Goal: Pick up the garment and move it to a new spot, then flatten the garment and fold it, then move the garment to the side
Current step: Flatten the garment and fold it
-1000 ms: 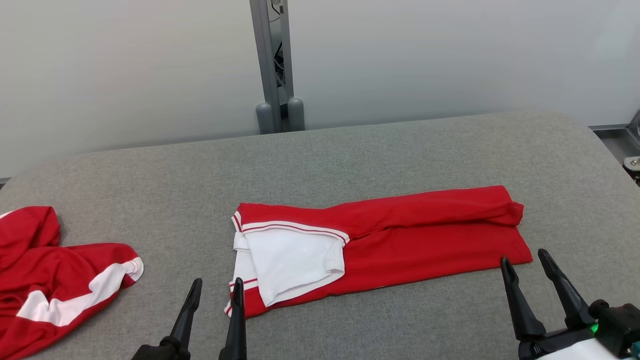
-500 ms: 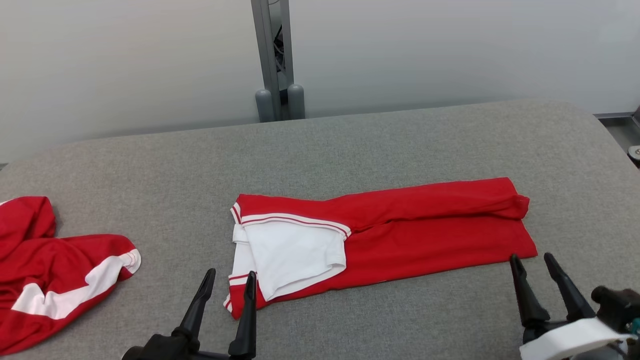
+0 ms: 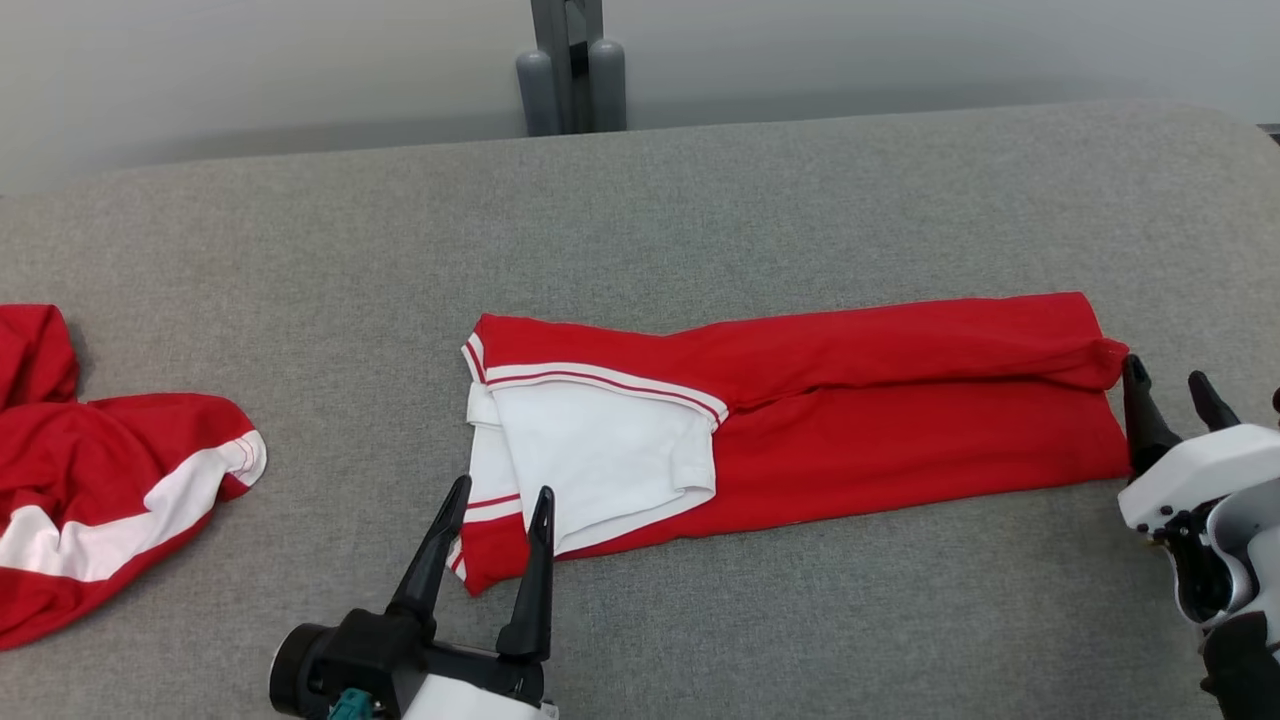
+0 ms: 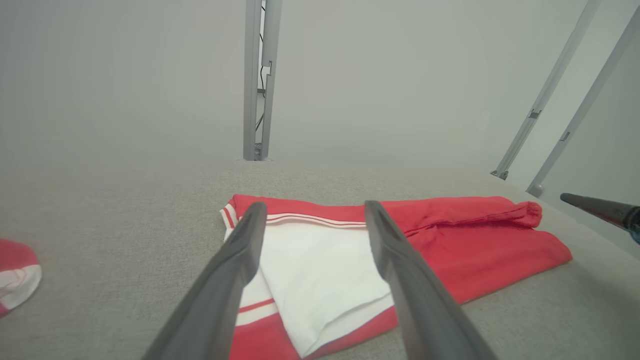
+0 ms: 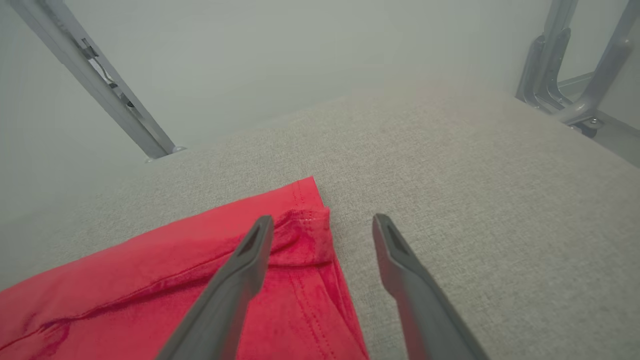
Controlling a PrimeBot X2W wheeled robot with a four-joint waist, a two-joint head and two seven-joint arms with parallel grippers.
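Folded red shirt (image 3: 850, 420), white sleeve (image 3: 600, 450) uppermost at its left end, lies in a long strip on the grey table (image 3: 700, 220). Left end effector (image 3: 502, 488) at the shirt's near left corner, right end effector (image 3: 1163, 370) at its right end, both with fingers apart and empty. Second red-and-white garment (image 3: 110, 470) crumpled well to the shirt's left.

Garments: two, the folded garment (image 3: 800, 420) at the centre and the crumpled garment (image 3: 110, 480) at 9 o'clock.
My grippers: two, the left gripper (image 3: 503, 487) at 7 o'clock, the right gripper (image 3: 1163, 369) at 3 o'clock.
My fingers (image 3: 530, 580): four, two for each gripper.
Table (image 3: 700, 200): one.
Grey posts (image 3: 537, 90): two, at 12 o'clock.
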